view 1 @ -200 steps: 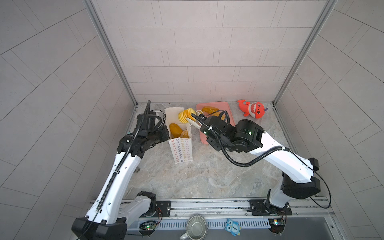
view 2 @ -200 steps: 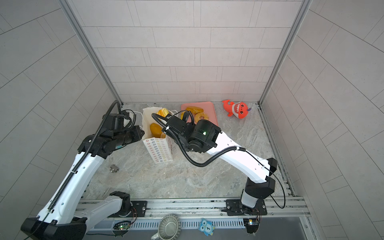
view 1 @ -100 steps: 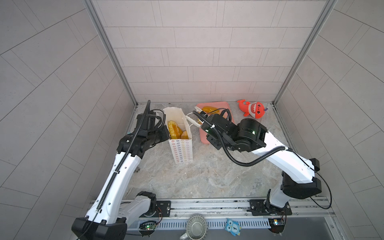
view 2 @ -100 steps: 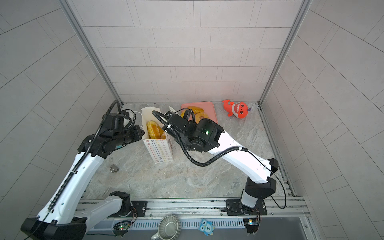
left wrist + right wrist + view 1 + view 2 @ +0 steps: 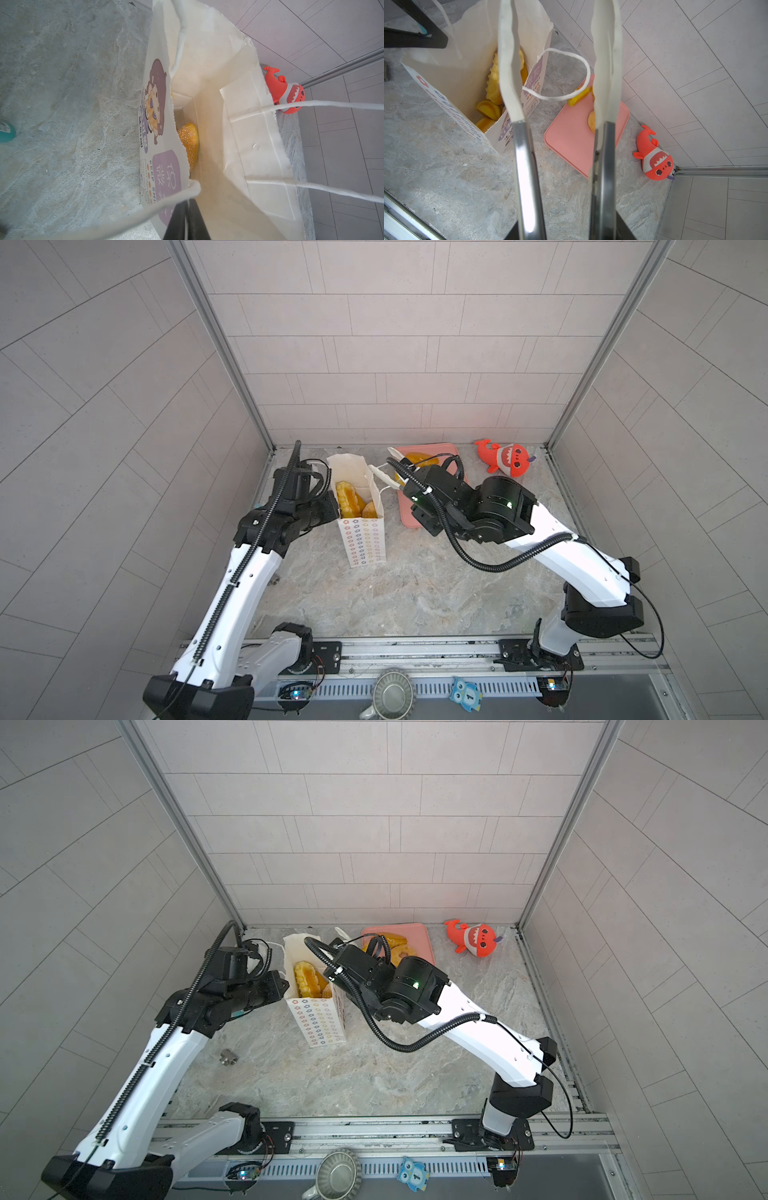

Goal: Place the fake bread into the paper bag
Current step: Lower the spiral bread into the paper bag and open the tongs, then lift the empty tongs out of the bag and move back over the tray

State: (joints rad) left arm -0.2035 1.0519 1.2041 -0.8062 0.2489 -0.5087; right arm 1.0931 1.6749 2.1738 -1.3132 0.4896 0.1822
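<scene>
Right, my right gripper (image 5: 556,25) stands partly open with nothing between its white-tipped fingers (image 5: 508,62). It hangs above the marble floor (image 5: 395,593) between bag and tray. A white cord handle (image 5: 587,68) loops across the gap in the wrist view, but I cannot tell whether it touches. My left gripper (image 5: 185,220) is clamped tight on the rim of the tall white paper bag (image 5: 363,539) with the cartoon girl print and flower-patterned narrow side. It pinches the wall right beside the other cord. The bag stands upright on the floor, its mouth open. Inside lies glossy golden-yellow fake bread (image 5: 307,979): a ridged yellow piece on top, smooth rounded ones (image 5: 489,109) beneath and a speckled bun (image 5: 188,141) low down. Just beside the bag, the flat pink plastic tray (image 5: 571,145) carries three more pastries (image 5: 401,950) at its far end. The red plush shark (image 5: 505,458) lies in the far corner, well apart. A second ago the right gripper held the ridged piece over the bag's mouth. Now that piece is in the bag and the gripper has drawn back toward the tray, empty.
</scene>
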